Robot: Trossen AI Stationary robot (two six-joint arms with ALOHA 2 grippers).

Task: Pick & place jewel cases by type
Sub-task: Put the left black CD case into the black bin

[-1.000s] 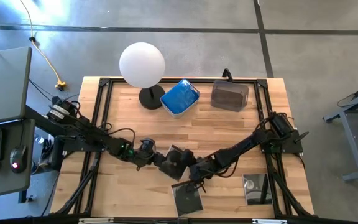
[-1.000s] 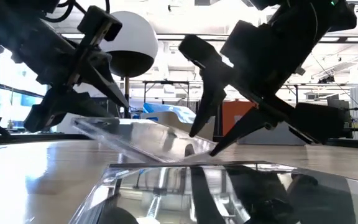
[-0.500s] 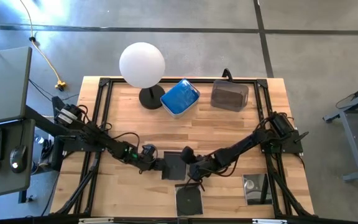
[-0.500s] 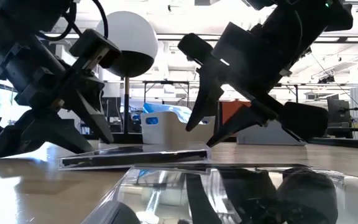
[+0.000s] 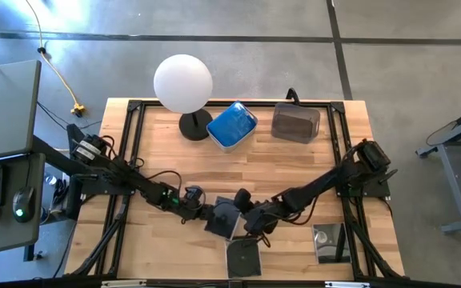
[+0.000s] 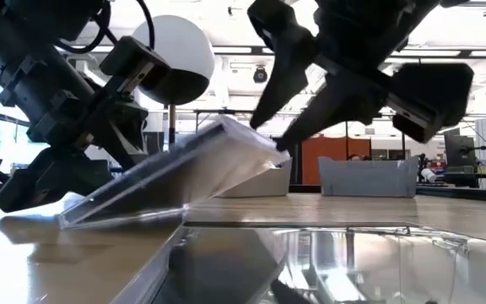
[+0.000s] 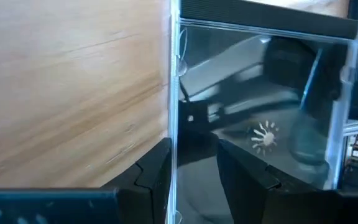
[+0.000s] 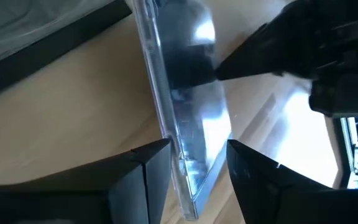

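While both arms meet at about 6 o'clock on the surface (image 5: 294, 172), a clear case (image 5: 223, 218) hangs tilted between them; the left jaws (image 5: 207, 214) straddle its low edge and the right jaws (image 5: 243, 225) straddle its raised edge, fingers either side, though whether either pair is clamped tight cannot be told; sorting looks hardly begun; at 12 o'clock a tub (image 5: 232, 126) holds crumpled blue plastic film and a second tub (image 5: 295, 123) at about 1 o'clock looks empty; two more clear cases wait on the near edge, one (image 5: 243, 258) just below the grippers at 6 o'clock, another (image 5: 330, 242) toward 5 o'clock; a white globe lamp (image 5: 182, 84) stands at 11 o'clock; only the low view shows the case (image 6: 171, 181) slanting, one corner on the wood, the other lifted; the overhead view alone shows the tubs' insides; the left wrist view shows the case's hub (image 7: 265, 135) through the lid.
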